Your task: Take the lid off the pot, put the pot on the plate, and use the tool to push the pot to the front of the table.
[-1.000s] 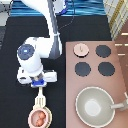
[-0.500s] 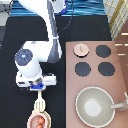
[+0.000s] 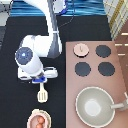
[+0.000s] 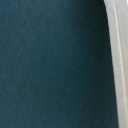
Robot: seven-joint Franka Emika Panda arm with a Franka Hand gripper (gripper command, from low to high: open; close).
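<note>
My gripper (image 3: 41, 83) hangs over the black table (image 3: 15, 110) at the exterior view's left, shut on the handle of the cream tool (image 3: 42, 94). The tool's slotted head points toward the view's bottom. Just below the head, at the bottom edge, the pot (image 3: 40, 120) with its reddish inside sits on the cream plate (image 3: 33, 115); a small gap separates head and pot. The pale-pink lid (image 3: 80, 49) lies on the stove's upper left corner, off the pot. In the wrist view a cream strip, the tool (image 4: 116, 60), runs beside dark table.
The pinkish-brown stove (image 3: 119, 75) fills the exterior view's right, with three black burners (image 3: 82, 69) showing. A large grey sink (image 3: 95, 106) with a tap sits in its lower part. My white arm (image 3: 30, 57) reaches down from the top.
My gripper has moved only a little with the tool. The pot and plate have slid a little nearer the bottom edge.
</note>
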